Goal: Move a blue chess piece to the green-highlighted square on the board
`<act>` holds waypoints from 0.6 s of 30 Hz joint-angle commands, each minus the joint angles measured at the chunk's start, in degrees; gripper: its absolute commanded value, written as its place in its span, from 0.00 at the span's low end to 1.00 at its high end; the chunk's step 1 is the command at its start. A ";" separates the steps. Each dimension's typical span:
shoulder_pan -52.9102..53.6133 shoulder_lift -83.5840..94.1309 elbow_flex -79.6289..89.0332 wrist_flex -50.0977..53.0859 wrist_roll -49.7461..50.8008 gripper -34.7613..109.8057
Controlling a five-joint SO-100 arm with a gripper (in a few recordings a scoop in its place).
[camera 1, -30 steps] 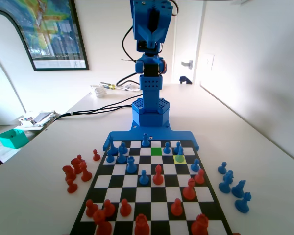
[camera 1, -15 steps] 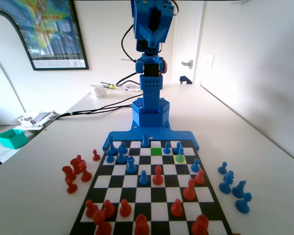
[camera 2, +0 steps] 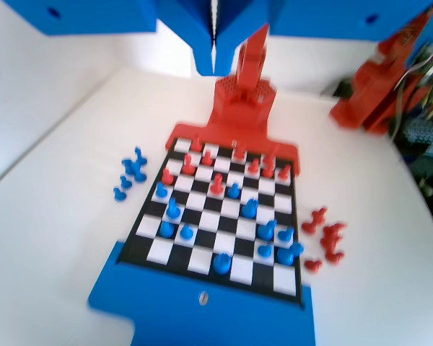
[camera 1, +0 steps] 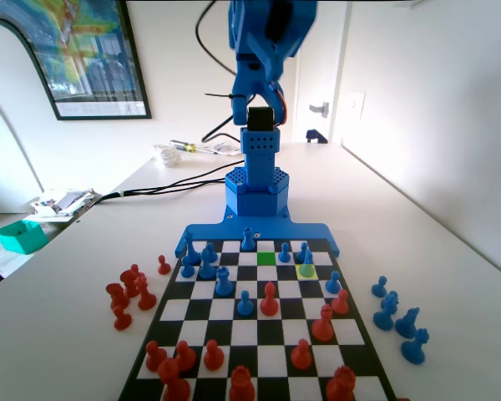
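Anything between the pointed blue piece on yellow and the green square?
Likely: a round-headed blue plastic pawn stands beside the bright green square, on its right in the fixed view, close to the slim pointed blue plastic piece's straight path.

I see the blue chess piece (camera 1: 306, 262), slim with a pointed top, standing upright on the yellow square near the board's (camera 1: 234, 336) far right in the fixed view. The green-highlighted square (camera 1: 266, 259) lies bare, two squares to its left.
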State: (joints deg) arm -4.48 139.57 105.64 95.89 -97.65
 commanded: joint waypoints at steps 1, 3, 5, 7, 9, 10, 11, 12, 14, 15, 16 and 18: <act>-1.93 -9.76 -5.62 -0.09 1.85 0.25; -2.37 -13.97 -6.24 -1.14 4.22 0.25; -2.72 -18.02 -7.21 -1.32 5.36 0.25; -3.34 -21.71 -8.00 -1.76 6.24 0.25; -4.31 -25.22 -8.53 -2.20 6.50 0.25; -4.83 -26.98 -8.70 -2.55 6.86 0.25; -5.27 -28.83 -8.79 -2.99 7.65 0.25; -5.80 -30.59 -8.96 -3.16 8.26 0.25; -6.77 -34.45 -9.23 -3.78 9.49 0.25; -7.21 -36.30 -9.23 -4.13 10.37 0.25; -7.73 -38.14 -9.14 -4.57 10.81 0.25; -8.70 -41.92 -8.88 -6.06 12.48 0.26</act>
State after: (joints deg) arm -11.25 101.16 99.84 90.62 -86.84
